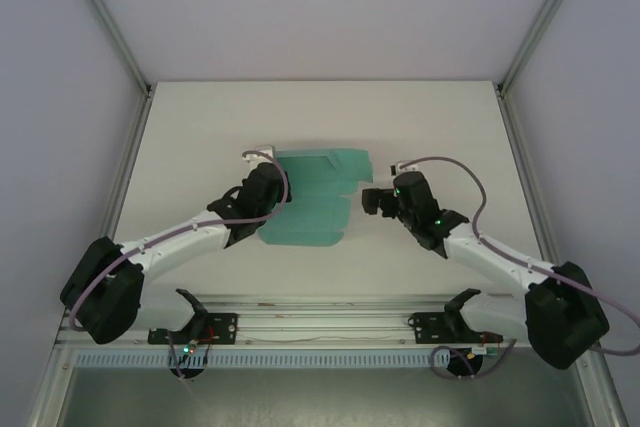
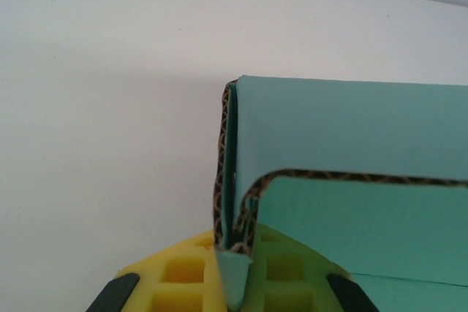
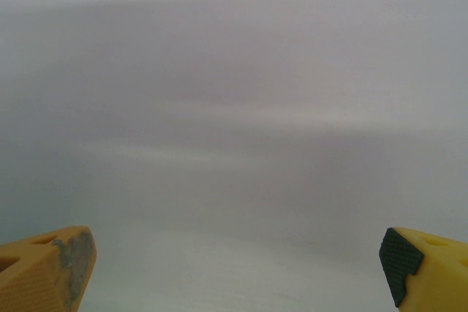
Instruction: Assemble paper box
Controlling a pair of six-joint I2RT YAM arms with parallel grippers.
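The teal-green paper box [image 1: 320, 197] lies mid-table as a partly folded card with flaps. In the left wrist view the paper box [image 2: 351, 151] shows a folded corner with brown corrugated edges running down between my yellow fingers [image 2: 175, 272]. My left gripper [image 2: 235, 272] is shut on that folded edge, at the card's left side [image 1: 272, 187]. My right gripper [image 1: 372, 201] hovers just right of the card, open, its yellow fingertips [image 3: 55, 268] far apart with bare table between them.
The white table [image 1: 200, 127] is walled by metal frame posts [image 1: 105, 12] at its left and right edges. A rail with both arm bases [image 1: 330, 325] runs along the near edge. Open tabletop lies behind the card and to either side.
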